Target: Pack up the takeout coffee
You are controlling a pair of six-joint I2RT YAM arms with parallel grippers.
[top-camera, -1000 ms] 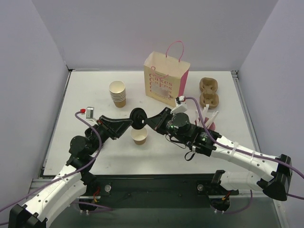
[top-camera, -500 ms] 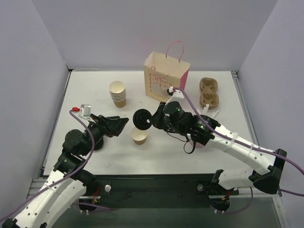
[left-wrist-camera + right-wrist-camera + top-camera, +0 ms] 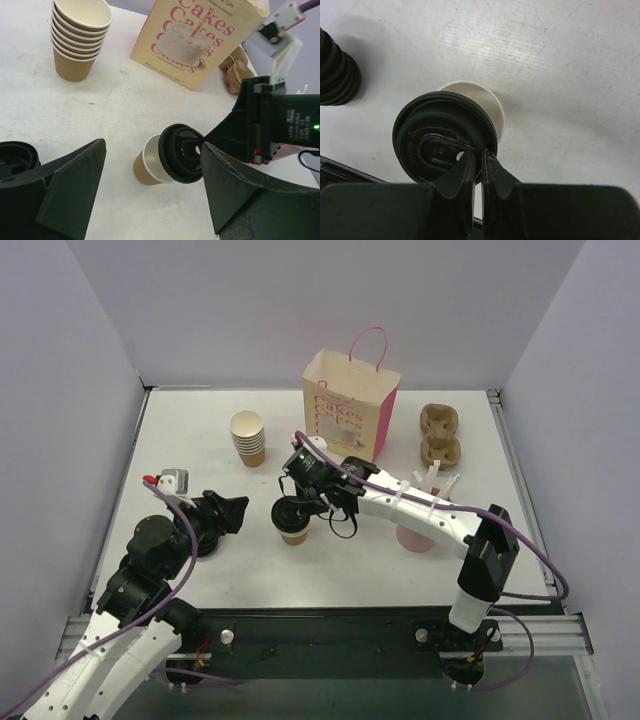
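The takeout coffee stands as a small tan paper cup [image 3: 294, 534] mid-table with its mouth partly covered. My right gripper [image 3: 303, 506] is shut on the rim of the round black lid [image 3: 285, 513] and holds it tilted just over the cup. In the right wrist view the lid [image 3: 440, 137] hides most of the cup's white rim [image 3: 492, 104], and my right gripper [image 3: 479, 154] pinches the lid's edge. My left gripper [image 3: 238, 512] is open and holds nothing, a little left of the cup. In the left wrist view my left gripper [image 3: 153, 144] frames the cup [image 3: 145, 167] and the lid [image 3: 182, 152].
A cream and pink paper bag [image 3: 350, 410] with "Cakes" print stands upright behind the cup. A stack of lidless tan cups [image 3: 248, 437] is at the back left. Brown cup carriers [image 3: 440, 435] lie at the back right. A pink cup with straws [image 3: 418, 532] stands under the right arm.
My left gripper opened, let go of the lid and drew back to the left. My right gripper carried the lid left and down until it sat over the cup.
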